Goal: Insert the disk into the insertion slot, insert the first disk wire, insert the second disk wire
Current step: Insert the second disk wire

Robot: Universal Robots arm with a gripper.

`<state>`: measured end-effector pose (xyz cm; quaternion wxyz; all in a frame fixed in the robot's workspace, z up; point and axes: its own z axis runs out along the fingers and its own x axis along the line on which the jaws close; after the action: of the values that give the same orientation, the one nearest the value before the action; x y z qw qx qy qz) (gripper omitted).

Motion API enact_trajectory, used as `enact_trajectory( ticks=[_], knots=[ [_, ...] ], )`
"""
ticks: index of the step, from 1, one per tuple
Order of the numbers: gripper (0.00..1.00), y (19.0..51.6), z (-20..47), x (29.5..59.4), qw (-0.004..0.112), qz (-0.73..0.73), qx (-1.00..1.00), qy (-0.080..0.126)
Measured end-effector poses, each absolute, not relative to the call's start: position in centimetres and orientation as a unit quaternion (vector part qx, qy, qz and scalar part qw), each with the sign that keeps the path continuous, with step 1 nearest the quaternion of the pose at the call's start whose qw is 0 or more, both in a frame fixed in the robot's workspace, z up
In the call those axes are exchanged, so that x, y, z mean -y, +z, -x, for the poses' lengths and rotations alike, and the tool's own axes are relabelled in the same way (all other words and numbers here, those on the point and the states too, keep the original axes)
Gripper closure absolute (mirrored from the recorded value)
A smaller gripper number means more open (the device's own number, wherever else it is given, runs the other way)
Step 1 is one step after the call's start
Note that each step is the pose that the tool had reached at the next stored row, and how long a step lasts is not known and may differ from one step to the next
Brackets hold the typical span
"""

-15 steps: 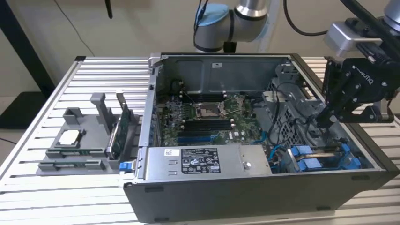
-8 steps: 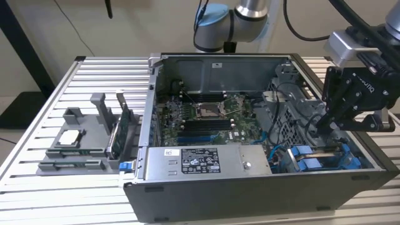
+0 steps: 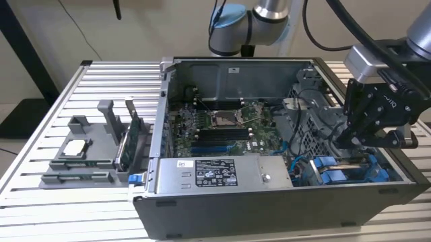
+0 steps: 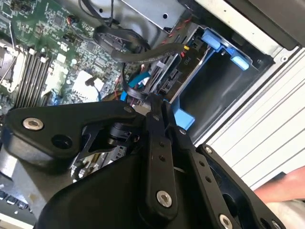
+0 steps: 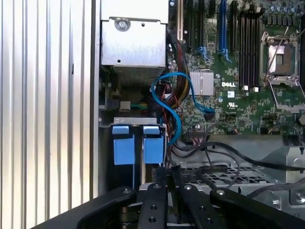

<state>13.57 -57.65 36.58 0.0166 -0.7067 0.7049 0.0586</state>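
Exterior view placed the black tool [image 3: 360, 136], jaws seemingly closed on something thin, above the blue-framed silver disk [image 3: 336, 176] at 4 o'clock; wire insertion seemed underway.

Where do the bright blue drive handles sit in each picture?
Exterior view: blue handles, case's near corner, the exterior view's right.
First wrist view: beside the ribbed table, near the blue cable.
Second wrist view: against the case's outer wall.
Shared landmark: green motherboard.

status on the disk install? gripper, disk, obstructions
Gripper low inside the case's drive corner, over the blue carriers. Fingers look closed together. Disk seated or not: cannot tell. Black cables and blue cable run alongside.
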Motion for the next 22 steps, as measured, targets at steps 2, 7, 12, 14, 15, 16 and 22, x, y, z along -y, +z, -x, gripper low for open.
enact_trajectory(
  ticks=[2,7,12,14,15,16,22],
  knots=[
    [0.84,36.43,-13.81,57.64,0.017,0.709,-0.703,0.058],
    [0.84,36.27,-14.08,57.63,0.023,0.714,-0.698,0.053],
    [0.84,36.18,-14.10,57.65,0.031,0.716,-0.696,0.046],
    [0.84,36.18,-14.10,57.65,0.031,0.716,-0.696,0.046],
    [0.84,36.18,-14.10,57.65,0.031,0.716,-0.696,0.046],
    [0.84,36.17,-14.10,57.65,0.031,0.716,-0.696,0.046],
    [0.84,35.76,-14.38,57.68,0.031,0.716,-0.696,0.046]
  ],
)
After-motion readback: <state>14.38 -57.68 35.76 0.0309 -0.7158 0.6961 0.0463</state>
